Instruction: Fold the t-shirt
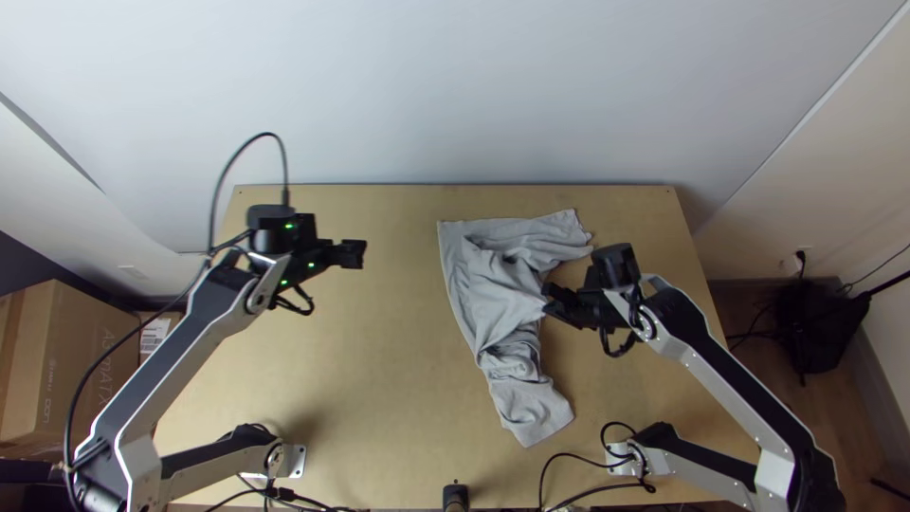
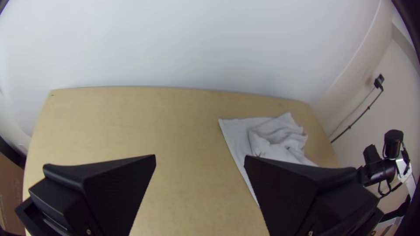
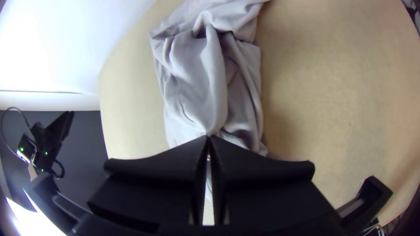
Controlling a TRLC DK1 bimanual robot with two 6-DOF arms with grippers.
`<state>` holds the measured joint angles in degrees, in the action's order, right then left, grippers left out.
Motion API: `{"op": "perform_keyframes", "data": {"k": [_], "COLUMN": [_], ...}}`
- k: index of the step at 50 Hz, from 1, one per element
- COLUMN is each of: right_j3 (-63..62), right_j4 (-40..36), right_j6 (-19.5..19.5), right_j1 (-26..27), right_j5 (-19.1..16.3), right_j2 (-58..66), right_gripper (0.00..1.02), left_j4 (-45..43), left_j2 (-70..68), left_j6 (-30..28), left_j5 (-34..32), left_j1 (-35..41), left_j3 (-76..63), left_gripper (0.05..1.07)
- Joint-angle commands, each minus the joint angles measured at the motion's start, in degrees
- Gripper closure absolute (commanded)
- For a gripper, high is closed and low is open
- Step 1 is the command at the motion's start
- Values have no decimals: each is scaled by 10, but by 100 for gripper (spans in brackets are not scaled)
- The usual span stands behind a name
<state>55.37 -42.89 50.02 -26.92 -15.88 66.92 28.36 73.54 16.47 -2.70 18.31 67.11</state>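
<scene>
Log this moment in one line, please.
left gripper: open, empty | right gripper: shut on t-shirt | t-shirt: rumpled on table, not neatly folded

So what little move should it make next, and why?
Probably bring the left gripper over to the t-shirt: it hangs open, away from the cloth, while the right gripper pinches a fold. The shirt lies bunched, so a second hold might help spread it.

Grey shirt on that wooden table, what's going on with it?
The robot's right tool has a pinch of the grey t-shirt between its closed fingertips. The shirt lies wrinkled and bunched on the wooden table, not neatly folded yet. The left tool is open and empty, off to the side away from the cloth.
</scene>
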Motion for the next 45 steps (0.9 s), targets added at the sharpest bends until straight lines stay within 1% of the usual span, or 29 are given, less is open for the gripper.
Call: {"op": "perform_keyframes", "data": {"k": [1, 10, 15, 19, 23, 28, 38, 45], "right_j3": [-47, -73, -80, -83, -82, -83, -84, -108], "right_j4": [-25, -78, -99, -107, -117, -131, -131, -131], "right_j6": [-17, -46, -63, -70, -84, -108, -110, -140], "right_j1": [12, 18, 14, 9, 7, 2, -40, -83], "right_j5": [3, 1, -14, -25, -33, -52, -52, -51], "right_j2": [-44, -74, -92, -106, -111, -119, -122, -139], "right_gripper": [100, 100, 100, 100, 100, 100, 100, 100], "left_j4": [-33, -67, -88, -88, -88, -83, -83, -83], "left_j2": [48, 137, 187, 230, 267, 309, 379, 421], "left_j6": [-4, 2, 20, 33, 42, 48, 75, 92], "left_j5": [5, 5, 4, 4, 4, 2, -1, -3], "left_j1": [31, 67, 91, 115, 140, 171, 206, 219], "left_j3": [25, 73, 101, 134, 165, 203, 267, 302], "left_gripper": [10, 10, 10, 10, 10, 10, 11, 11]}}
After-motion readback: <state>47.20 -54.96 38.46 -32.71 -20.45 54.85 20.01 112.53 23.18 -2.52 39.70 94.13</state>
